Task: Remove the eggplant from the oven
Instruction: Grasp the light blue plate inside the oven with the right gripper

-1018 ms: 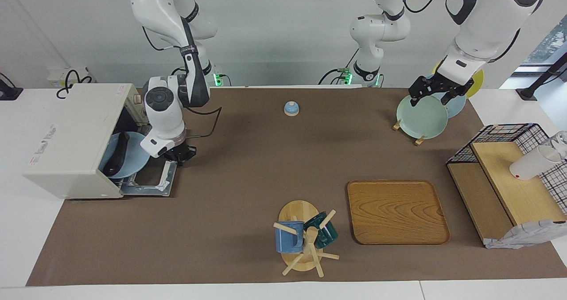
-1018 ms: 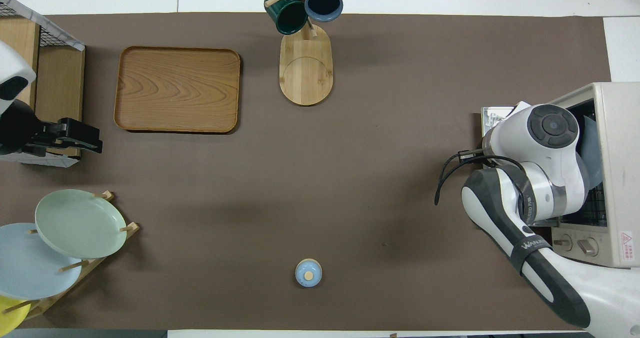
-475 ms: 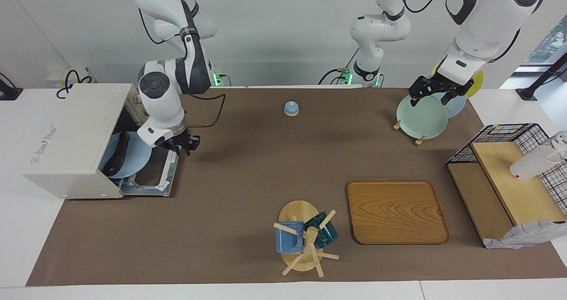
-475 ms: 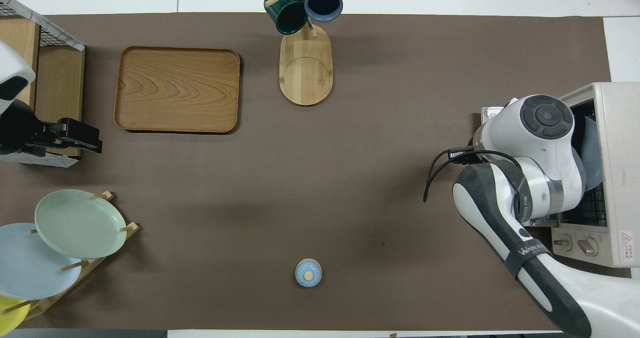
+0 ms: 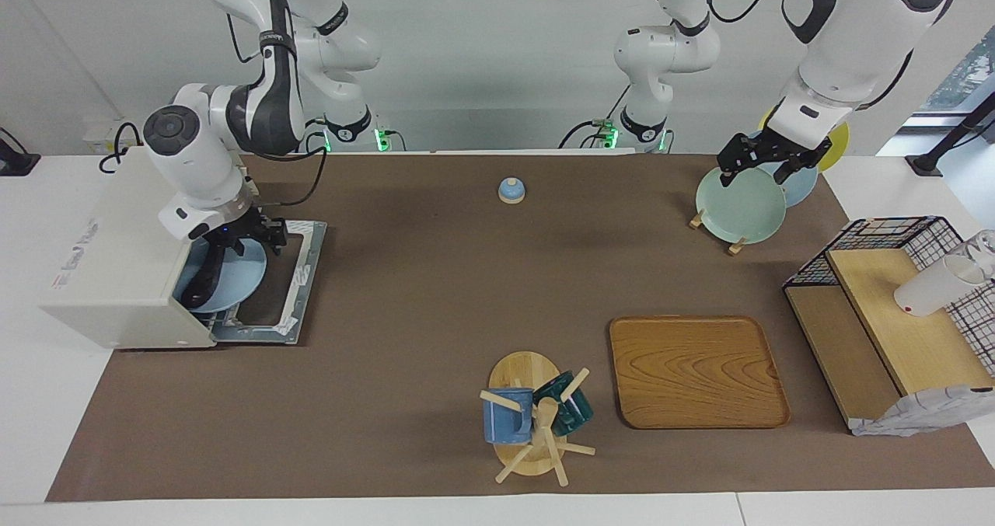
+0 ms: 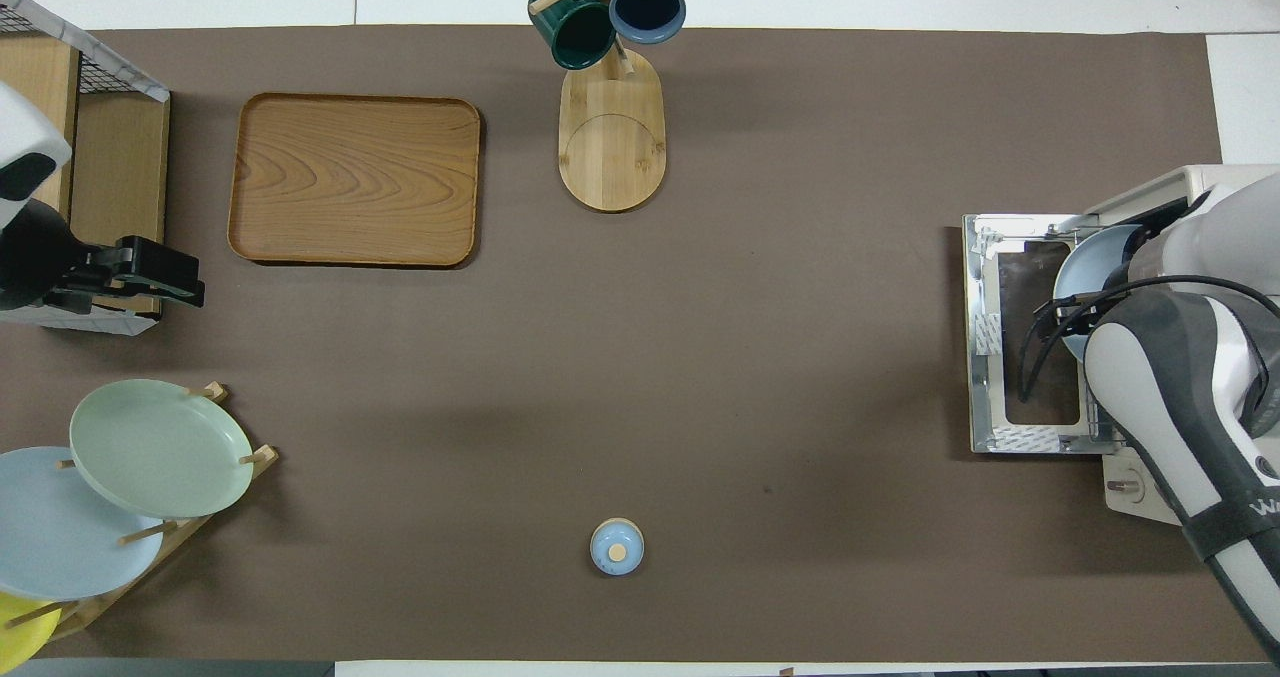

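Our right gripper (image 5: pixel 247 235) hangs at the oven (image 5: pixel 124 246) mouth, directly over the blue plate (image 5: pixel 233 277) and the eggplant's (image 5: pixel 204 281) upper end; its fingers are partly open; can't tell whether they touch anything. The eggplant lies on that plate, which pokes out of the mouth above the dropped door (image 5: pixel 288 277). The oven sits at the mat's (image 5: pixel 435 293) edge at the right arm's end, door flat on the mat, with open mat past the door's free edge toward the middle. Our left gripper (image 5: pixel 766 165) waits near the green plate (image 5: pixel 738 207) in the rack at the corner nearest the left arm's base, fingers spread, holding nothing. The tray (image 5: pixel 696 370) and mug stand (image 5: pixel 528 425) sit along the edge farthest from us.
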`<state>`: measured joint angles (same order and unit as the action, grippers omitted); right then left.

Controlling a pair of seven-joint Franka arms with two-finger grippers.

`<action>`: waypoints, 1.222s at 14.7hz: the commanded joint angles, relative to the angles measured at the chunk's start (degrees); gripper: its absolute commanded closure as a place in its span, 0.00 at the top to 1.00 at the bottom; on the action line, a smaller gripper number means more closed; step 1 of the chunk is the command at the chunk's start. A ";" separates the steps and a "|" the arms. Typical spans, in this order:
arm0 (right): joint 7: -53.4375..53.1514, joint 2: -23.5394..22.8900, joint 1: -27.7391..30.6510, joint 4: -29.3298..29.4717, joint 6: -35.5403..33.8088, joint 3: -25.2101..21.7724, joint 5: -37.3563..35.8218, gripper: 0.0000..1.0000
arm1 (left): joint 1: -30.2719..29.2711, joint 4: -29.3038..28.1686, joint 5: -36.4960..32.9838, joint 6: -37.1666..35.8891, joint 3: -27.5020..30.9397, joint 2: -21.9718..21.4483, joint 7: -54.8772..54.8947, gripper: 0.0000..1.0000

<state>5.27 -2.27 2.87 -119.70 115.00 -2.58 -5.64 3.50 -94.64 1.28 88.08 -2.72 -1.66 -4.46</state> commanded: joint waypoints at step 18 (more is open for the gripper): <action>-17.53 -0.46 -23.58 4.20 -3.99 1.26 0.02 0.00 | -0.33 -0.37 -1.11 0.07 -0.18 -0.62 0.07 1.00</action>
<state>-5.34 -1.43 -15.23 -117.92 112.70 -1.14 -5.65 3.50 -94.64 1.28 88.09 -2.72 -1.66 -4.46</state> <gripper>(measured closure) 0.978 0.000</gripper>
